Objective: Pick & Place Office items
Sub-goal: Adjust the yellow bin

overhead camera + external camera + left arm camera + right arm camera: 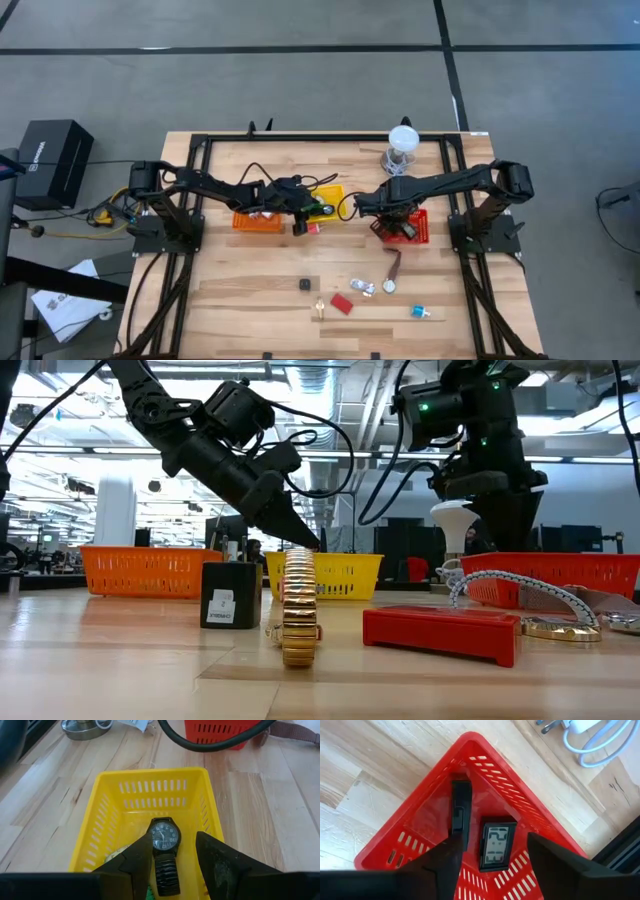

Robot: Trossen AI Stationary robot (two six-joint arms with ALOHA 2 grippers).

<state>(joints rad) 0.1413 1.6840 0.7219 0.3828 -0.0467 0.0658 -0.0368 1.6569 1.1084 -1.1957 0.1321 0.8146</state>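
Left gripper (172, 865) over the yellow bin (150, 780), fingers spread apart, nothing between them but the black wristwatch (165, 852) lying on the bin floor below. Right gripper (492, 865) above the red bin (470, 750), fingers likewise parted, over a small black digital clock (496, 845) and a black strip-like item (460, 810), possibly a stapler or clip, both resting inside. Orange bin (257, 222) just beside the yellow one. Remaining office items scattered on the table (230, 300) nearer its front edge: black cube (305, 285), gold watch band (299, 610), red block (342, 303), brown strap (394, 264), silver pieces (362, 288), blue bit (417, 312).
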